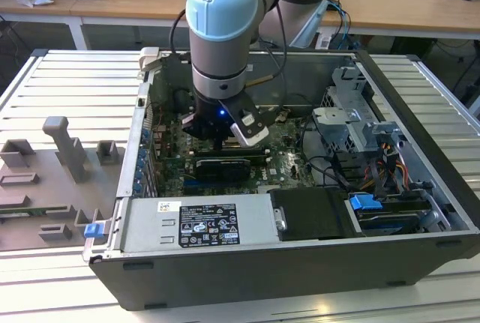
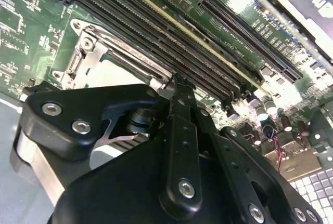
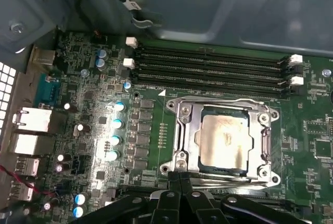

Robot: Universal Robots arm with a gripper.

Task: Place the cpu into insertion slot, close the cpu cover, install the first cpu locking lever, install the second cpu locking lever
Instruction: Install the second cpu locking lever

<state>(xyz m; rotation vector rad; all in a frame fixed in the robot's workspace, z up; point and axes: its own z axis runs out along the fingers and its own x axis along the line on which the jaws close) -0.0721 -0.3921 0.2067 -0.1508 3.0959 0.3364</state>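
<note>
In the exterior view the arm reached down into the open computer case (image 1: 420,136), which lay on a ribbed metal surface (image 1: 67,83), with the gripper (image 1: 217,143) low over the green motherboard (image 1: 289,162). In the first wrist view the cpu (image 3: 225,142) sat flat in the insertion slot (image 3: 197,146), its pale silvery-beige face showing through the window of the cpu cover (image 3: 263,143), which lay closed down around it as a silver frame. The gripper (image 3: 179,180) stood at the near edge of that frame, its two black fingertips pressed together with no visible gap, holding nothing. Long black memory slots (image 3: 208,68) ran just beyond the far side of the socket. In the second wrist view the gripper (image 2: 179,86) reached the corner of the silver socket frame (image 2: 86,39), beside the memory slots (image 2: 156,31).
</note>
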